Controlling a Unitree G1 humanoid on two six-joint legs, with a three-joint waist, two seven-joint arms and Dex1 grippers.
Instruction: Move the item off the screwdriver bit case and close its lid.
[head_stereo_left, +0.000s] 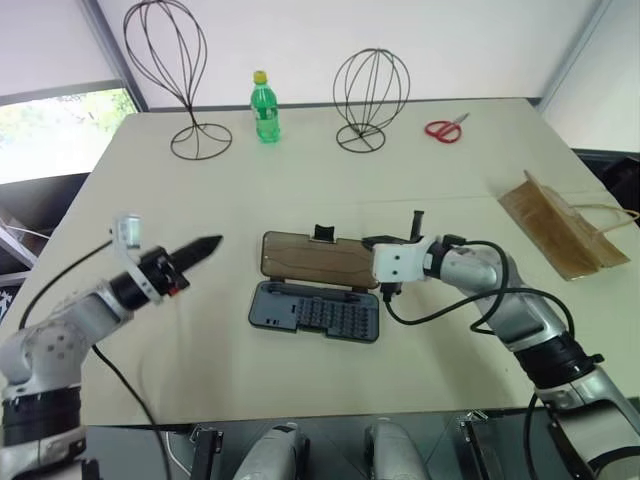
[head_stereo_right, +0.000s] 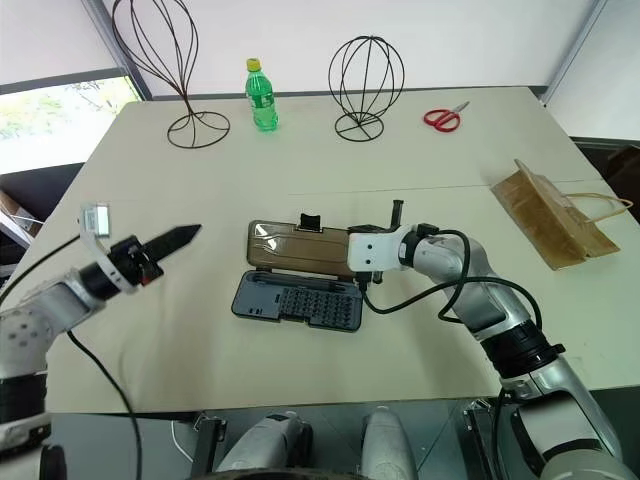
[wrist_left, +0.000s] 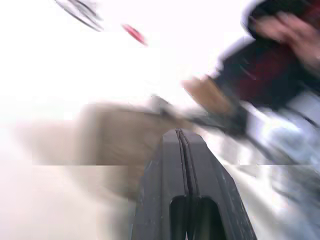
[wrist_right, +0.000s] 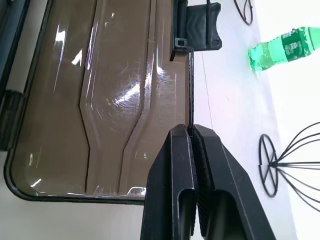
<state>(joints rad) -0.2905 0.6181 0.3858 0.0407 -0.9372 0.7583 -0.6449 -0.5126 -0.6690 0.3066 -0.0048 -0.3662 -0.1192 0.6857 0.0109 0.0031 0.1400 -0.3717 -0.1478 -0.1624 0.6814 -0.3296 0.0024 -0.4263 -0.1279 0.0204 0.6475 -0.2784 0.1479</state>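
The screwdriver bit case (head_stereo_left: 315, 312) is lying open mid-surface, its lid (head_stereo_left: 318, 261) lying flat behind the bit tray, latch tab on the far edge. The right hand (wrist_right: 191, 131) is sitting with fingers pressed together, pinching the lid's far long edge. The left hand (head_stereo_left: 205, 247) is hovering well off to the left, fingers pinched together and empty. The paper bag (head_stereo_left: 560, 232) is lying far right on the surface (head_stereo_left: 200, 370), well apart from the case
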